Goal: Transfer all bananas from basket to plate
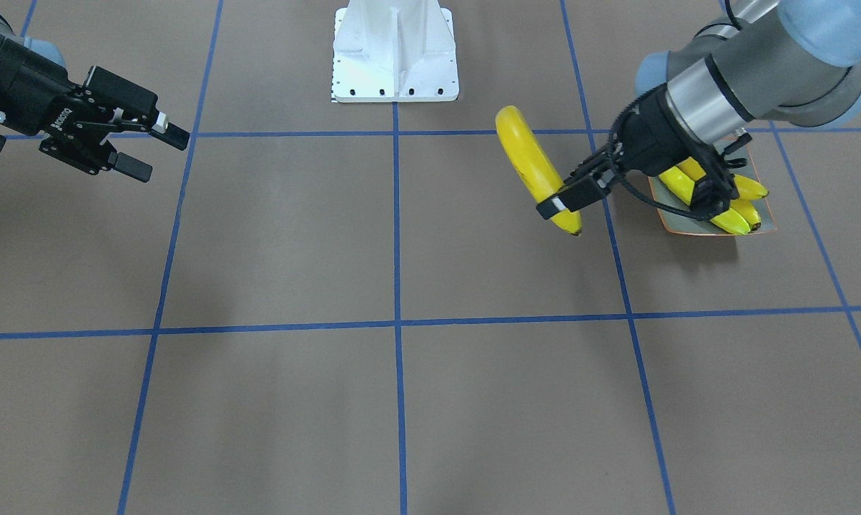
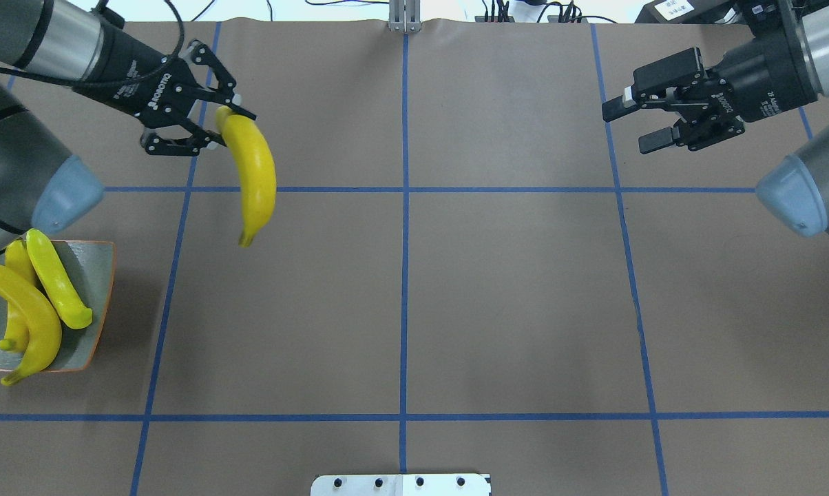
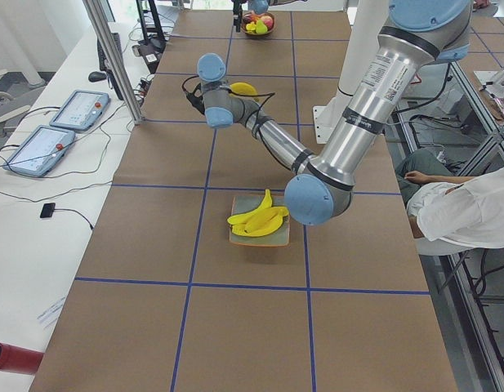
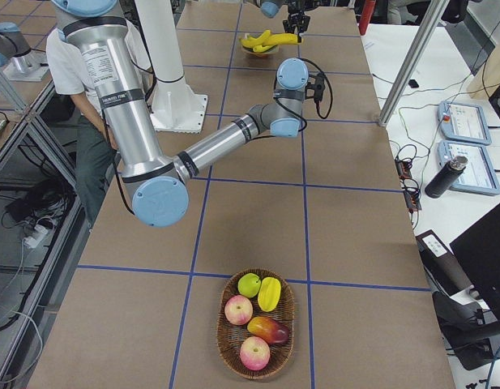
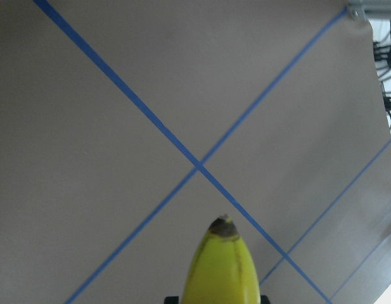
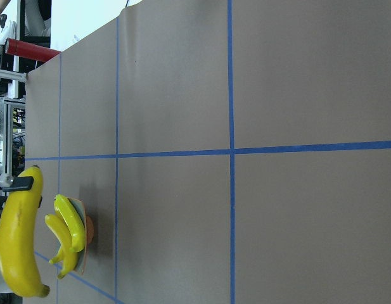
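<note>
Bananas, count: four in view. One banana (image 2: 253, 176) is in the left gripper (image 2: 226, 129), fingers clamped on it near its dark-tipped end. In the overhead view the stem end points back toward the robot. It looks held clear of the surface (image 2: 497, 289), crossing over a blue tape line (image 2: 318, 189), well apart from the plate (image 2: 98, 265). The other three bananas (image 2: 34, 320) lie piled on the plate, crossing one another, and one end overhangs the rim nearest the robot.

Left arm (image 2: 15, 158): reaches forward, elbow near the plate, wrist tilted steeply down, fingers pointing toward the surface's middle.

Right arm (image 2: 800, 186): over the far right of the surface. The right gripper (image 2: 629, 126) is tilted about halfway down, fingers wide apart and empty.

Basket (image 4: 220, 336): one, seen only in the side views, at the surface's right end, far from the plate. I count five fruits (image 4: 239, 309) in it: reddish and green ones, plus a yellow piece whose kind I cannot make out.

Hidden: the overhead frame's left edge cuts off the plate, and the left wrist partly covers it in the front-facing view. The left wrist camera shows only the held banana's tip.
</note>
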You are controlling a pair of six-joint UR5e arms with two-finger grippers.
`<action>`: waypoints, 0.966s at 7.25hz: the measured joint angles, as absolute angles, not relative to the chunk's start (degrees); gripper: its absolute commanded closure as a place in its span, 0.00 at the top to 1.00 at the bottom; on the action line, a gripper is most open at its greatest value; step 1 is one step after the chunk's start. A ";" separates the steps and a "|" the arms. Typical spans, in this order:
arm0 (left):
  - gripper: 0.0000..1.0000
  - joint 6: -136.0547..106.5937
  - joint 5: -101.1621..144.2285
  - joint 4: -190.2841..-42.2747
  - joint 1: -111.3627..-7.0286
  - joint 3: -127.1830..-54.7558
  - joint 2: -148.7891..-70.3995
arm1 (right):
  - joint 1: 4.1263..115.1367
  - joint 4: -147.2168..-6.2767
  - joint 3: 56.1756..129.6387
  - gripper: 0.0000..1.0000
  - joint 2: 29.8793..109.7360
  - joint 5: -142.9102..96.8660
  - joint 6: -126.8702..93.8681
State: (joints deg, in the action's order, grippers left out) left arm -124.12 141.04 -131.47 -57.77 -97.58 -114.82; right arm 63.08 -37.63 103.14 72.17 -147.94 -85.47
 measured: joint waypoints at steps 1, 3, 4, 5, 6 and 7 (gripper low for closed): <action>0.00 -122.75 140.99 -129.66 -58.31 -97.88 -111.04 | 63.21 -37.62 103.11 1.00 72.84 -147.01 -85.42; 0.00 -112.61 140.74 -122.90 -59.81 -101.55 -103.67 | 64.39 -37.33 103.71 1.00 75.50 -143.94 -84.28; 0.00 -106.65 140.29 -120.24 -60.75 -104.26 -99.97 | 65.22 -36.57 103.95 1.00 77.67 -142.37 -82.75; 0.00 -102.37 138.77 -117.25 -61.33 -106.08 -97.13 | 66.01 -35.87 104.05 1.00 79.90 -141.22 -80.84; 0.00 -98.14 135.76 -112.22 -61.43 -107.66 -95.40 | 67.04 -35.54 104.05 1.00 81.86 -140.51 -78.47; 0.00 -92.15 131.48 -104.25 -61.29 -110.22 -94.45 | 68.27 -35.48 103.93 1.00 83.62 -140.20 -75.36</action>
